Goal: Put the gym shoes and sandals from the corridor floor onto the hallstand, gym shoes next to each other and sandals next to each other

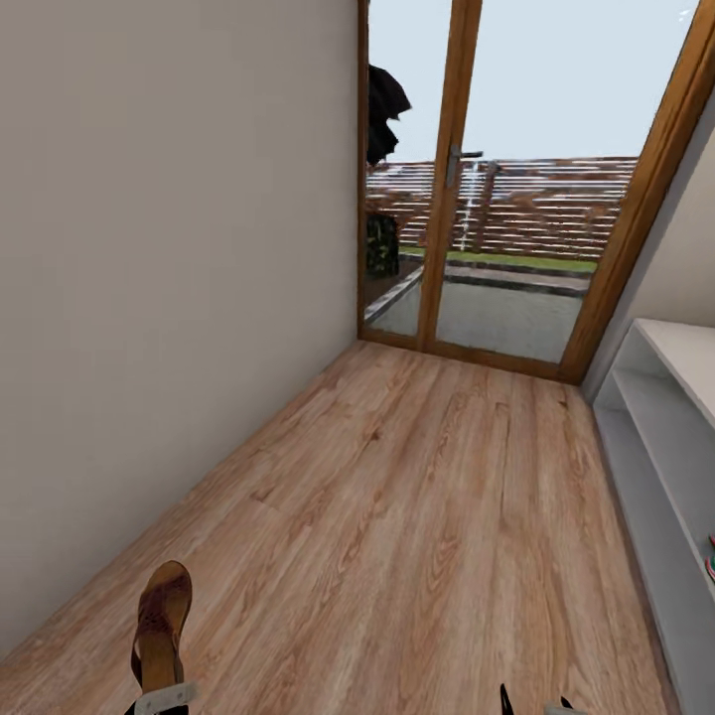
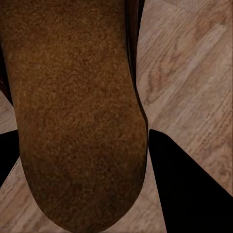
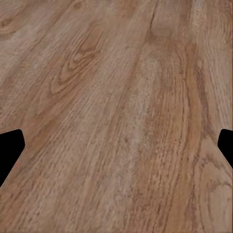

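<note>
Left jaws clamp sandal point(image 2: 73, 111) — right jaws spread wide, empty

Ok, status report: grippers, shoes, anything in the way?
Left gripper shut on brown leather sandal. Right gripper open over wood-plank floor. Pale grey shelf unit at right; path unobstructed.

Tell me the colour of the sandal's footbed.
Brown, with a fine grainy texture; the sandal shows best in the left wrist view.
</note>
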Motion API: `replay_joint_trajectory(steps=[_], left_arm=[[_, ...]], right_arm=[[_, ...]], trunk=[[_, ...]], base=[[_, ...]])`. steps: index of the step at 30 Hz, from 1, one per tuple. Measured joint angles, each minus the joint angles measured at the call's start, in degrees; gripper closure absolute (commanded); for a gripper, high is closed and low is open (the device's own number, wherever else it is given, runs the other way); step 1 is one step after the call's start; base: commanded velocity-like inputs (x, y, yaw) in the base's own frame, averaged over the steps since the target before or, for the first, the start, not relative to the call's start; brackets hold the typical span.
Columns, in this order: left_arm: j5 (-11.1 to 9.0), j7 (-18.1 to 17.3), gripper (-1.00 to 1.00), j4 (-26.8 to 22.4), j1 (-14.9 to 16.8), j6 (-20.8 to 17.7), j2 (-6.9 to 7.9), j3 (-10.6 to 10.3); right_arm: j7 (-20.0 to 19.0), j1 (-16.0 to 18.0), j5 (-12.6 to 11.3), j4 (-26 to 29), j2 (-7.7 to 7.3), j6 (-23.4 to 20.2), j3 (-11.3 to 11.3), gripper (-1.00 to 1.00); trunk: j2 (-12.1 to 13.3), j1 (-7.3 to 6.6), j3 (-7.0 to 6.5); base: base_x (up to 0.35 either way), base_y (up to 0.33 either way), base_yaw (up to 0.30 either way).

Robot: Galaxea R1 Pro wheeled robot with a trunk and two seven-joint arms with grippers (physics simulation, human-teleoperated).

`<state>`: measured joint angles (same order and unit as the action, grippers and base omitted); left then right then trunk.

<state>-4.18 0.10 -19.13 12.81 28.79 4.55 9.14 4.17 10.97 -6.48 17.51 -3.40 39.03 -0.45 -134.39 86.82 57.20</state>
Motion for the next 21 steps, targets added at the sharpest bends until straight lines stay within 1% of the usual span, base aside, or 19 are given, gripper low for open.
replay_joint_trajectory(steps=[2, 3, 9, 13, 21], left_arm=[[0.0, 0.0, 1.0, 0.03, -0.01, 0.48, -0.01, 0.08], [-0.15, 0.0, 1.0, 0.06, -0.01, 1.38, -0.01, 0.22], [-0.04, 0.0, 1.0, 0.09, -0.02, 1.86, -0.07, 0.24], [0.04, 0.0, 1.0, 0.09, -0.02, 1.89, -0.08, 0.19], [0.12, -0.07, 1.0, 0.1, -0.02, 1.9, -0.08, 0.1]], right_arm=[[-0.02, 0.0, 0.01, -0.01, 0.03, -0.01, 0.0, -1.0], [-0.04, 0.0, 0.02, -0.01, 0.06, -0.01, -0.05, -1.0], [-0.05, 0.0, 0.02, -0.09, 0.07, -0.01, -0.04, -1.0], [-0.05, 0.0, 0.02, -0.1, 0.07, -0.01, -0.01, -1.0], [-0.05, 0.0, 0.02, -0.1, 0.07, -0.01, -0.08, -1.0]], trunk=[[0.0, 0.0, 0.07], [0.0, 0.0, 0.1], [0.0, 0.01, 0.32], [0.0, 0.03, 0.48], [0.0, 0.03, 0.79]], base=[[0.319, -0.053, 0.258], [0.328, -0.025, 0.258], [0.3, -0.007, 0.258], [0.074, -0.001, 0.258], [0.011, 0.0, 0.258]])
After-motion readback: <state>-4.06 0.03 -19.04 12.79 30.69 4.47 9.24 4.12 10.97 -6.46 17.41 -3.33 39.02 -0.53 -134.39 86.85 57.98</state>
